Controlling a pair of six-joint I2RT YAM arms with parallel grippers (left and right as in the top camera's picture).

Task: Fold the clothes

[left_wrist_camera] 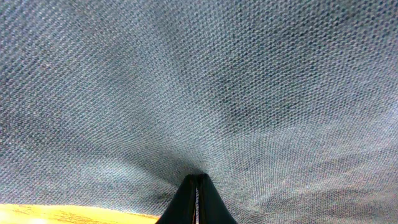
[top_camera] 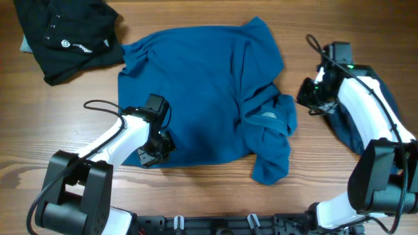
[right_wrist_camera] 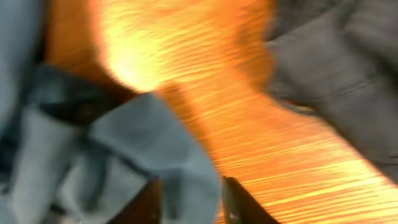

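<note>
Where my left gripper (left_wrist_camera: pixel 198 179) pinches the mid-blue knit T-shirt (top_camera: pixel 196 85), my right gripper (right_wrist_camera: pixel 189 199) is empty, above the table beside the shirt.

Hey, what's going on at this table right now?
Two robot arms are folding clothes. A blue T-shirt lies spread on the wooden table, rumpled on its right side and not yet neatly folded. The left hand is shut on the shirt's edge nearest the robot. The right hand is by the shirt's right side with nothing between its part-open fingers. A darker blue garment lies under the right arm. A black garment is in the far left corner.
</note>
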